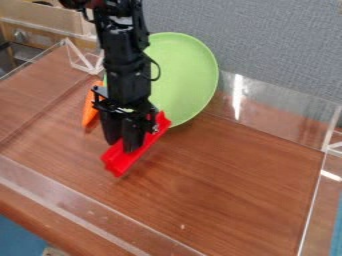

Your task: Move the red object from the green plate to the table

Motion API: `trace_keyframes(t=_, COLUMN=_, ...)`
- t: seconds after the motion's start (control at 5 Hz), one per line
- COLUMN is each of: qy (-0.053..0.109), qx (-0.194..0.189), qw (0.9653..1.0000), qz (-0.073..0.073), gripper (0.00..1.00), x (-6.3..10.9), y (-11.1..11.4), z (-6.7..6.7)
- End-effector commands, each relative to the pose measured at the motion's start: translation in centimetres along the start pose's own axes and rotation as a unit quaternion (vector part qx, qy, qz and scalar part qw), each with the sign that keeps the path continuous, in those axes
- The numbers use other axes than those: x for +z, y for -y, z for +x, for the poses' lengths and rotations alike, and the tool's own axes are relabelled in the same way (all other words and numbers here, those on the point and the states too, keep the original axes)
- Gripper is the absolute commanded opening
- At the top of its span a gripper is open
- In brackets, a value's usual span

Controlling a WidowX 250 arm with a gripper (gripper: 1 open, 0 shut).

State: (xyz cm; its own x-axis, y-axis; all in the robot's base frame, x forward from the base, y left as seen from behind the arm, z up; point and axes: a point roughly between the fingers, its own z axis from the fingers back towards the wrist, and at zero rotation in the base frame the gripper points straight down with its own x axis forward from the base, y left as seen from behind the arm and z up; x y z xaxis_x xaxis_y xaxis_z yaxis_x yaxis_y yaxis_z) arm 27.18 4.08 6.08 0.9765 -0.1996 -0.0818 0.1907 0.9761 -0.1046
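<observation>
Camera view, from over the front corner: your single arm stands over one table (227, 190), its wood top fenced by low clear walls that would stop anything sliding off. One green plate (187, 65) sits at the back, leaning with its far rim raised, and its face is bare. You have one gripper (127, 138), pointing straight down, jaws drawn narrow and clamped on the middle of the one red bar (130, 155). That bar is already off the plate, slanting down in front of the plate's near edge with its lower end at or just above the wood; contact cannot be made out. The steep, vertical hold looks chosen to carry the bar clear of the rim and set it down end-first. One small orange thing (90, 113), likely a carrot, peeks out just beside the gripper, only partly hidden. By the look of it, only the release remains.
</observation>
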Motion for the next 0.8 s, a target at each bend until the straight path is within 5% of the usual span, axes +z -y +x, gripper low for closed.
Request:
trace_keyframes(t=0.0, qy=0.034, qx=-0.037, qw=0.9987, qz=0.012, gripper=0.0, x=1.7, y=0.3, z=1.4)
trace_keyframes(t=0.2, qy=0.039, qx=-0.057, qw=0.9976, qz=0.011, gripper=0.0, x=1.6, y=0.5, z=1.9)
trace_keyframes(t=0.4, qy=0.048, qx=-0.037, qw=0.9981, qz=0.008, gripper=0.0, x=2.4, y=0.8, z=1.5)
trace_keyframes(t=0.6, qy=0.058, qx=-0.018, qw=0.9981, qz=0.009, gripper=1.0, x=3.0, y=1.3, z=1.7)
